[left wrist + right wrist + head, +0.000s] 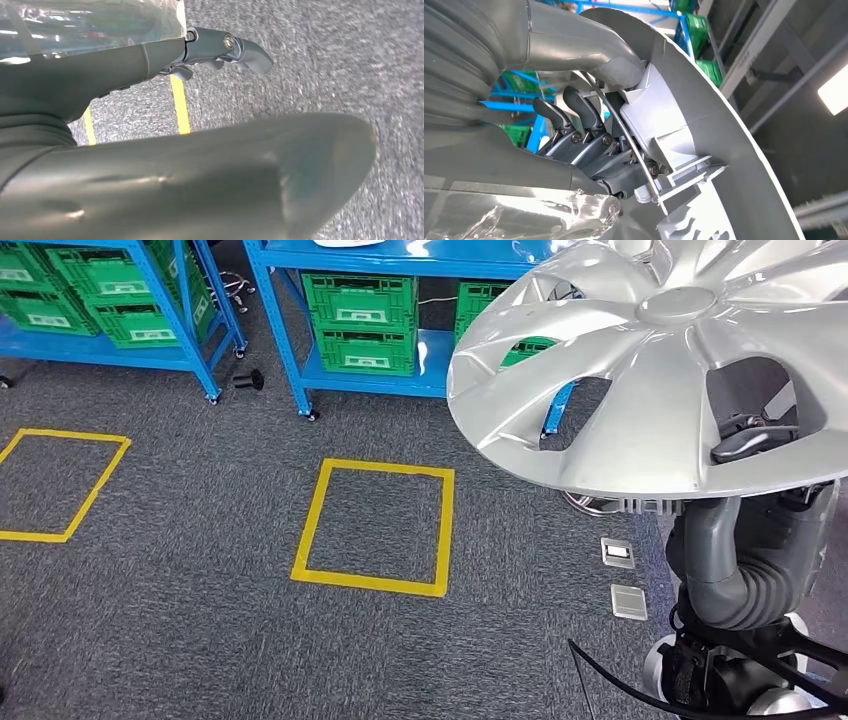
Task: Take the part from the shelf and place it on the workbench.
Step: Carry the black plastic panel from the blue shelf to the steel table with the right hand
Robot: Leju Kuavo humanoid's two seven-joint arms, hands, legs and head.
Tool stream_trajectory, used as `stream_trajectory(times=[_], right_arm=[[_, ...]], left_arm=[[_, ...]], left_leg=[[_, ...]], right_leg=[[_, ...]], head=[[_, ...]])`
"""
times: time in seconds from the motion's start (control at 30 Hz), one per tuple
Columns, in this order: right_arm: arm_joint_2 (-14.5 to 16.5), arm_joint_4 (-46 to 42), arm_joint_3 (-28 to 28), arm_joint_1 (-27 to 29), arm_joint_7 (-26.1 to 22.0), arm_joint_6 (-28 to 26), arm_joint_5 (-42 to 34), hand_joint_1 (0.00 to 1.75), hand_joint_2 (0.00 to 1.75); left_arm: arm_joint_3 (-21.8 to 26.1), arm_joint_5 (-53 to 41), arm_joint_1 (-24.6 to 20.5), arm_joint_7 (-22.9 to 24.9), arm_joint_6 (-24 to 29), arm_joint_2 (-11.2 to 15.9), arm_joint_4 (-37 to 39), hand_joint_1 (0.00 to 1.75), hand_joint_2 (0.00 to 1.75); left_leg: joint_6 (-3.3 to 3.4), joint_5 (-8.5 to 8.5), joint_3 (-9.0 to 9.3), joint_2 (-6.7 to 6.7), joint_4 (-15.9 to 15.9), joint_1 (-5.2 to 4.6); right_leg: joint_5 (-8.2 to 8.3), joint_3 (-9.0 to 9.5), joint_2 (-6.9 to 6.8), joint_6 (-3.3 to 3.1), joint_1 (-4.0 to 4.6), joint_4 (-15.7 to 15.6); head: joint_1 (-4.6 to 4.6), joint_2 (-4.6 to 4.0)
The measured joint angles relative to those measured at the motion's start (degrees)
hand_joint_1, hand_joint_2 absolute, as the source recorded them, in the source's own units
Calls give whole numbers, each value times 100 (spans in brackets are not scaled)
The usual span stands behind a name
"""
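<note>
One silver hubcap [640, 360] sits gripped in my right hand [752, 440], off the shelf [290, 310]; workbench placement remains; left hand [220, 47] holds nothing.

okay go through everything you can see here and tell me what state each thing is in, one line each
Hubcap: off the shelf, held up above the carpet, tilted.
Right hand: grips the hubcap, fingers through an opening.
Left hand: holds nothing, hangs over the carpet; whether its fingers are spread or curled is unclear.
Green crates: resting on the blue shelf's lower level.
Blue shelf: standing on the carpet.
Yellow tape square: on the carpet, nothing inside.
</note>
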Motion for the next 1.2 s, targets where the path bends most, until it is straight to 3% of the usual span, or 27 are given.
stream_trajectory(times=[0.1,0.13,0.17,0.23,0.27,0.3,0.37,0.43,0.5,0.57,0.6,0.67,0.7,0.73,0.8,0.83,0.87,0.93,0.97,1.03,1.07,1.13,1.17,1.2], right_arm=[[-11,3,3,7,11,0,1,175,175],[-13,6,5,10,15,1,2,175,175],[-14,10,7,10,20,1,3,175,175],[-14,15,11,9,26,2,4,175,175],[-14,16,12,9,29,2,4,175,175],[-15,16,13,9,33,2,4,175,175],[-17,20,14,16,45,2,5,175,175],[-19,23,16,19,57,2,10,175,175],[-19,26,17,23,66,-2,18,175,175],[-19,29,17,32,74,-8,25,175,175],[-19,30,17,33,78,-10,28,175,175],[-19,33,19,35,90,-11,32,175,175],[-19,34,20,35,96,-12,33,175,175],[-19,36,20,35,102,-13,33,175,175],[-19,37,21,34,109,-13,33,175,175],[-19,37,20,33,111,-13,34,175,175],[-19,37,20,32,113,-13,34,175,175],[-19,37,20,29,116,-13,34,175,175],[-19,38,19,25,119,-14,34,175,175],[-23,38,15,26,121,-15,35,175,175],[-26,39,14,28,123,-16,35,175,175],[-30,43,16,37,127,-17,35,175,175],[-31,45,17,39,130,-17,36,175,175],[-31,47,18,40,133,-17,37,175,175]], left_arm=[[-1,-2,6,2,-1,-4,0,0,175],[-2,-2,11,4,-2,-5,0,0,175],[-2,-3,14,5,-3,-5,0,0,175],[-2,-3,13,7,-3,-9,0,0,175],[-2,-3,7,7,-3,-11,0,0,175],[-3,-3,-3,8,-3,-13,0,0,175],[-4,-3,-18,8,-3,-15,0,0,175],[-4,-3,-6,9,-3,-14,0,0,175],[-5,-3,14,11,-2,-12,0,0,175],[-7,-4,9,16,-3,-12,0,0,175],[-7,-5,4,19,-5,-12,0,0,175],[-7,-5,9,23,-8,-13,0,0,175],[-7,-4,15,24,-9,-13,0,0,175],[-7,-4,20,24,-9,-11,0,0,175],[-7,-3,8,23,-8,-8,0,0,175],[-7,-4,-4,23,-8,-8,-1,0,175],[-7,-4,-11,24,-8,-8,-1,0,175],[-7,-4,2,24,-8,-7,-2,0,175],[-7,-3,17,24,-8,-7,-2,0,175],[-7,-3,26,24,-8,-9,-2,0,175],[-7,-3,20,24,-11,-14,-2,0,175],[-7,-3,9,24,-15,-25,-2,0,175],[-7,-3,11,24,-17,-28,-2,0,175],[-7,-3,15,24,-16,-31,-2,0,175]], left_leg=[[43,56,-63,-97,-21,22],[40,64,-84,-134,-8,24],[35,70,-98,-178,7,25],[14,77,-114,-287,40,33],[-7,82,-129,-347,59,31],[-34,90,-160,-408,87,27],[-111,132,-253,-517,117,31],[-187,169,-325,-596,126,47],[-244,27,-426,-437,303,38],[-285,-340,-673,-164,918,38],[-299,-520,-814,-94,1306,45],[-312,-634,-916,-48,1703,50],[-306,-541,-816,-32,1578,49],[-288,-375,-618,21,1252,44],[-228,-135,-208,284,488,-5],[-193,-87,-87,396,247,-34],[-162,-91,-51,451,143,-61],[-96,-54,-69,347,108,-68],[-61,-24,-79,280,86,-57],[9,36,-99,149,44,-25],[29,54,-118,82,43,-20],[49,77,-150,-69,50,-25],[48,85,-160,-150,58,-28],[45,90,-167,-234,71,-29]], right_leg=[[-510,-479,111,63,-25,1048],[-565,-588,113,77,-35,1298],[-508,-602,116,87,-45,1345],[-126,-322,189,92,-73,795],[42,-124,317,84,-90,406],[150,34,433,72,-106,66],[167,129,555,35,-111,-189],[191,98,428,-27,-113,-211],[229,98,281,-98,-129,-249],[248,94,125,-138,-121,-261],[250,86,41,-147,-110,-254],[248,65,-121,-152,-94,-230],[244,57,-193,-151,-87,-216],[238,53,-259,-146,-81,-203],[224,48,-382,-120,-53,-181],[224,42,-443,-97,-37,-174],[229,35,-505,-74,-22,-172],[235,29,-630,-21,-13,-179],[199,23,-586,6,-22,-158],[-53,-115,-272,51,-47,168],[-243,-259,-68,62,-60,500],[-536,-582,105,67,-58,1217],[-535,-653,124,66,-55,1372],[-424,-623,136,59,-54,1313]], head=[[86,0],[104,0],[117,0],[140,0],[153,0],[162,0],[169,0],[164,0],[119,0],[45,0],[17,0],[-11,0],[-22,0],[-32,0],[-48,0],[-49,0],[-45,0],[-33,0],[-22,0],[19,0],[53,0],[104,0],[116,0],[124,0]])
